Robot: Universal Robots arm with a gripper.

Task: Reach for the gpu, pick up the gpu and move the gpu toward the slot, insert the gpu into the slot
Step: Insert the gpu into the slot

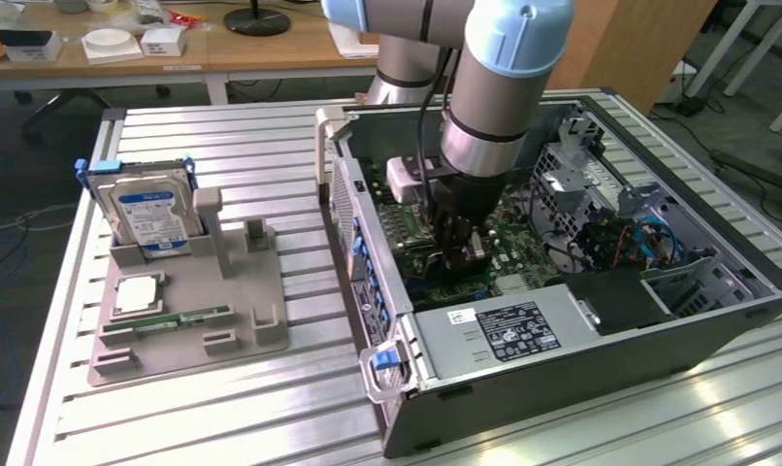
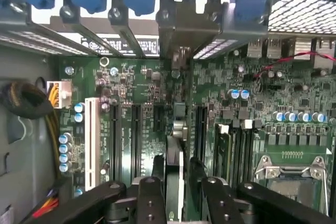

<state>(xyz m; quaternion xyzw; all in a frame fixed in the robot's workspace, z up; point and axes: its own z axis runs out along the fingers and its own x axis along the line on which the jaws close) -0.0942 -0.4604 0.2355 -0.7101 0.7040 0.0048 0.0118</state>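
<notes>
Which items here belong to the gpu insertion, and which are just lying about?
Job in hand:
- gpu, edge-on between the gripper's fingers
- gripper, down inside the open computer case
- motherboard with its slots

Lying about:
- hard drive upright in the grey holder tray
- memory stick on that tray

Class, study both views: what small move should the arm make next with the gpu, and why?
Probably a short, straight press down, with no sideways shift. The gpu stands edge-on on the motherboard, parallel to its long slots, bracket at the rear openings. The end effector straddles it. Whether it is fully seated cannot be told.
</notes>
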